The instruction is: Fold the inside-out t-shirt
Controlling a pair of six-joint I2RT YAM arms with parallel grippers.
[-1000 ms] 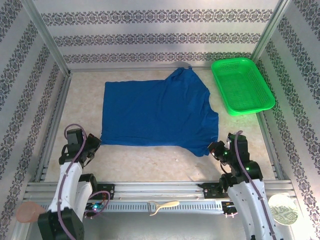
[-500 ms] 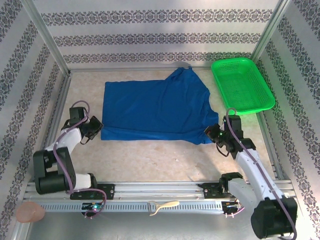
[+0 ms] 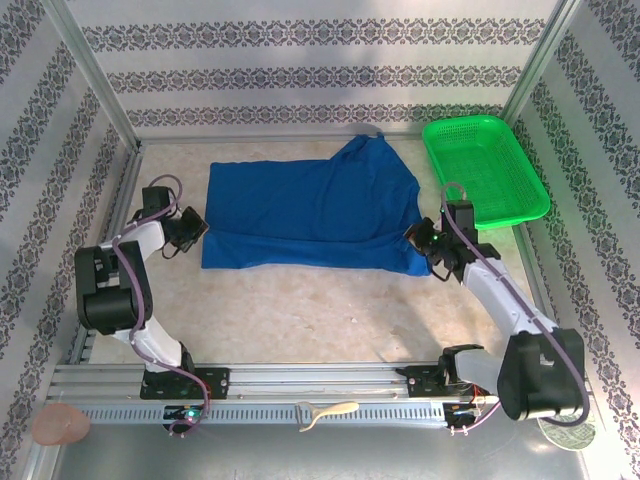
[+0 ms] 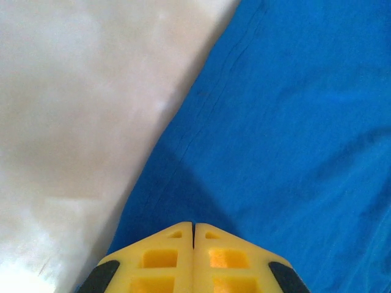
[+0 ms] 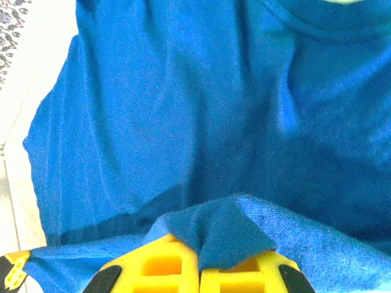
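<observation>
The inside-out t-shirt (image 3: pixel 310 215) is royal blue and lies spread across the middle of the table, its near edge doubled over toward the back. My left gripper (image 3: pixel 193 232) is at the shirt's near-left corner. Its yellow fingers (image 4: pixel 193 224) are pressed together with the blue cloth (image 4: pixel 293 122) running under their tips. My right gripper (image 3: pixel 422 244) is at the near-right corner, by the sleeve. In the right wrist view a peak of cloth (image 5: pixel 226 226) is pinched between its shut fingers (image 5: pixel 200 247).
A green plastic mesh basket (image 3: pixel 484 170) stands at the back right, close to my right arm. Metal frame rails and patterned walls border the table (image 3: pixel 300 310). A beige utensil (image 3: pixel 328 412) lies on the near rail.
Both arms have reached away from their bases, carrying the shirt's near edge toward the back. The shirt now looks shorter from front to back.
</observation>
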